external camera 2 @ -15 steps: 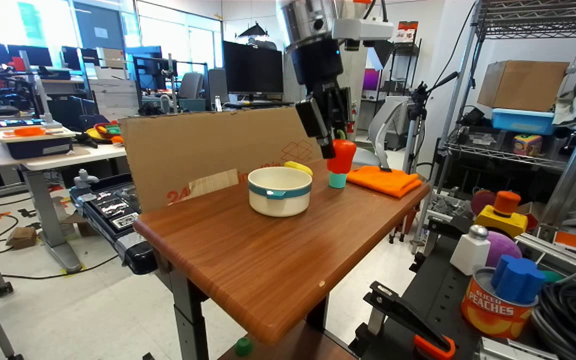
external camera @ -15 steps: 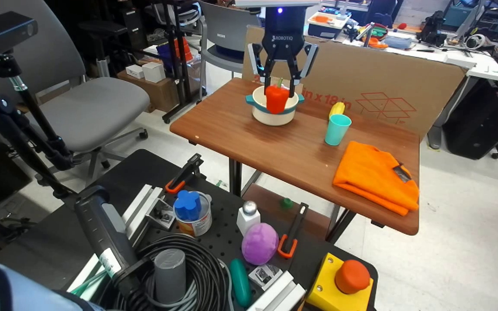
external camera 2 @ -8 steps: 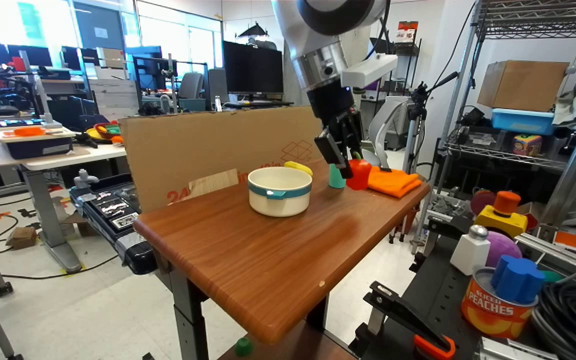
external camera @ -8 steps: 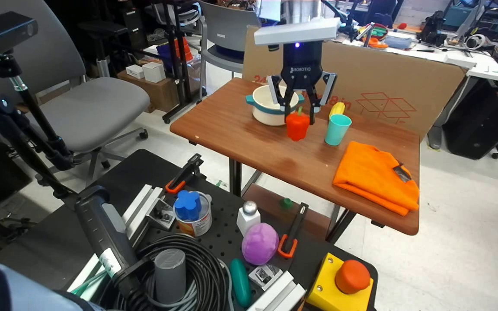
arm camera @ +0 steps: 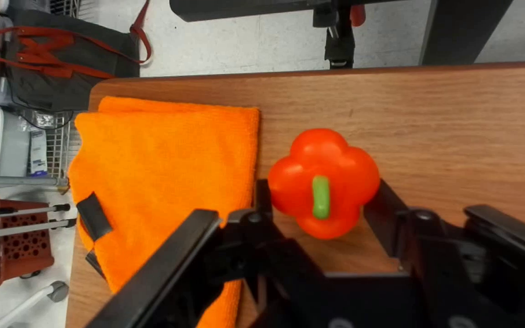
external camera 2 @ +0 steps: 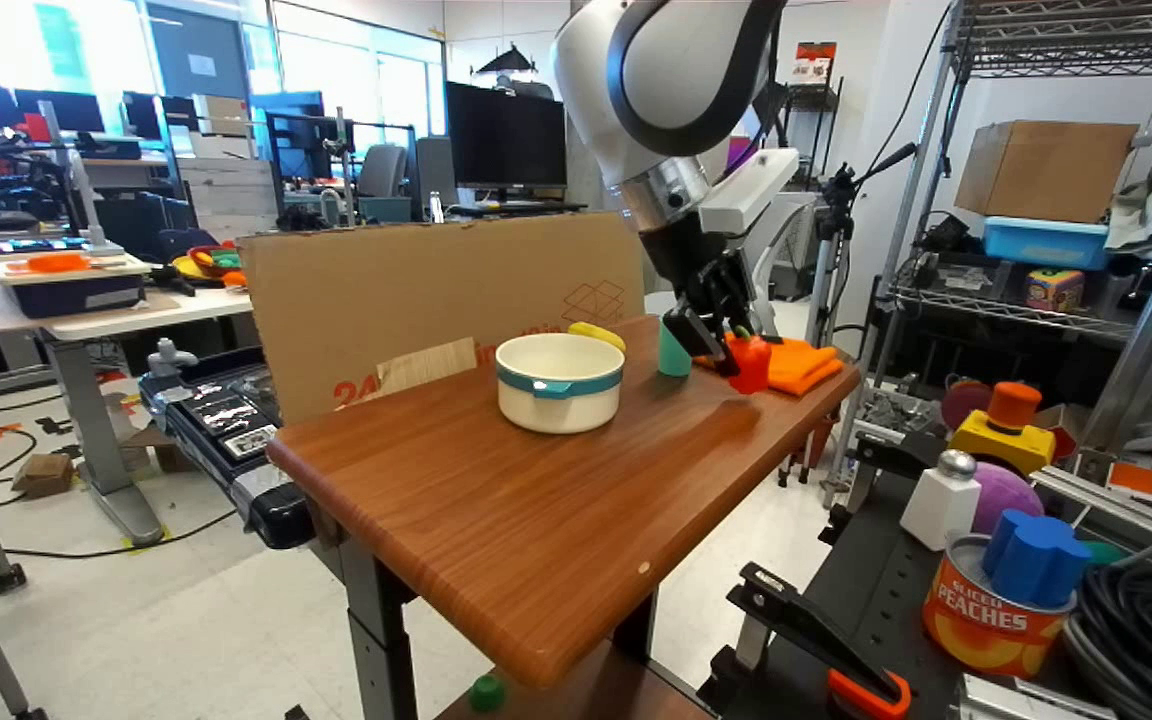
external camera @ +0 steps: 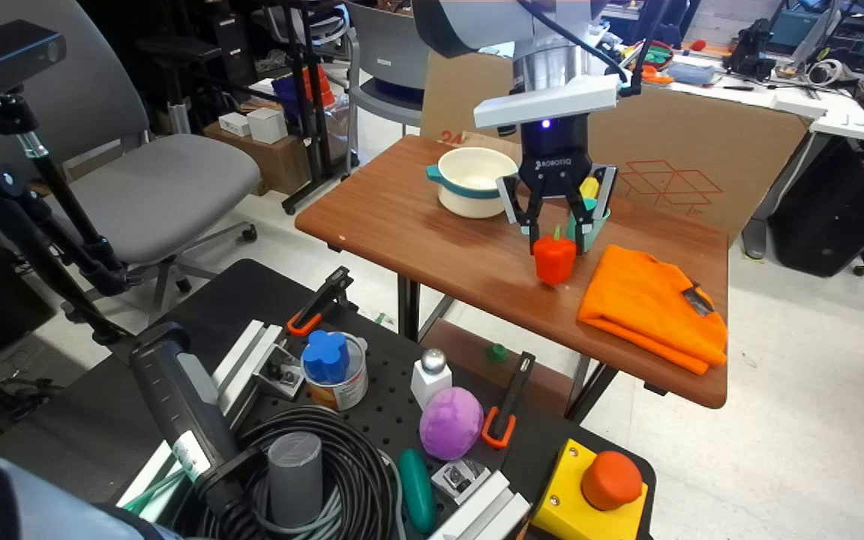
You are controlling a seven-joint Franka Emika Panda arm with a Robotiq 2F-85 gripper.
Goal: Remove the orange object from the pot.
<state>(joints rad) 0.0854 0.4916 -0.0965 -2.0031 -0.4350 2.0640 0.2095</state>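
Observation:
The orange object is a red-orange bell pepper with a green stem; it shows in both exterior views (external camera: 554,261) (external camera 2: 752,364) and in the wrist view (arm camera: 299,177). My gripper (external camera: 557,241) is shut on it, one finger on each side, in the wrist view (arm camera: 321,193) too. The pepper hangs upright, stem up, seemingly just above the table between the cup and the cloth. The pot, cream with a teal band and handles, stands in both exterior views (external camera: 458,196) (external camera 2: 558,404), well apart from the gripper. Its inside looks empty in an exterior view.
A folded orange cloth (external camera: 649,307) (arm camera: 167,159) lies beside the pepper. A teal cup (external camera 2: 674,352) and a yellow object (external camera 2: 596,335) stand behind it. A cardboard panel (external camera 2: 416,290) lines the table's back edge. The wooden table (external camera 2: 516,500) ends at its front edge.
The gripper has carried the pepper from near the pot, across and down toward the orange cloth and the table's front. The pot, cup and cloth have not moved.

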